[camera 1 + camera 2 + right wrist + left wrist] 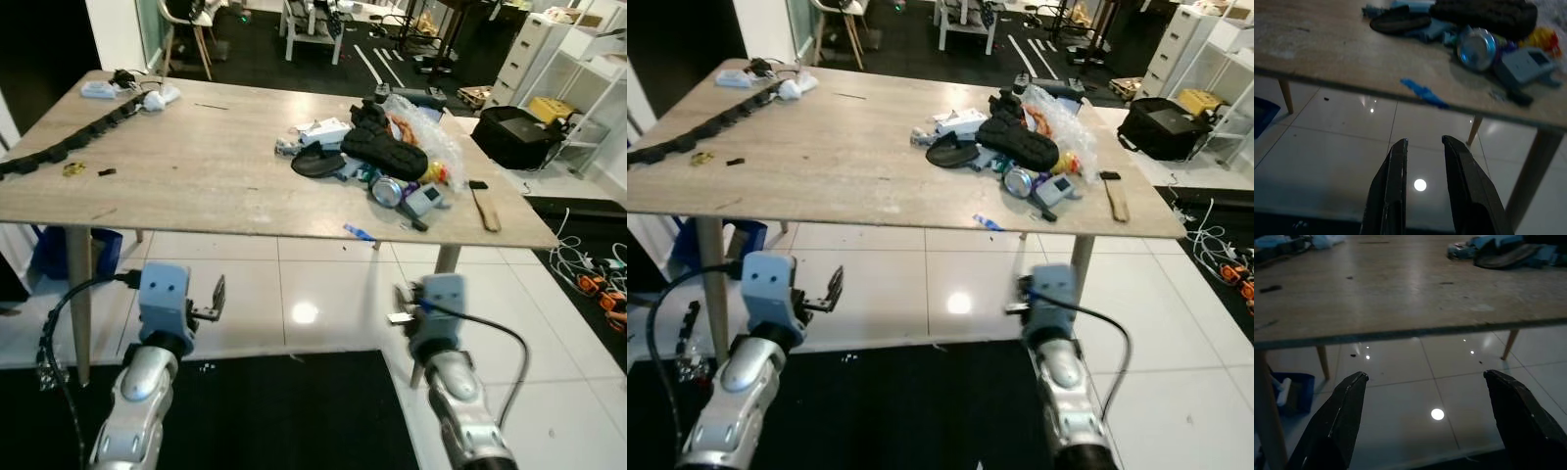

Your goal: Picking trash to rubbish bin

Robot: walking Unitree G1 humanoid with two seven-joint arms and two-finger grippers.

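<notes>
Wooden table (pixel 196 166) is holding a round shiny can (pixel 1476 45); left gripper (pixel 1425 382) is gaping wide, right gripper (pixel 1423 144) nearly closed, both empty.

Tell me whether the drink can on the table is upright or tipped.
Tipped. The can lies on its side in the pile on the table, its round end facing the near edge.

Legible text: none. No lettering, brand, number or sign could be read on anything. The drinks can (pixel 1477 48), the white box (pixel 324 130) and the small grey device (pixel 1523 63) on the table (pixel 176 176) carried surfaces too small or blurred to make out.
</notes>
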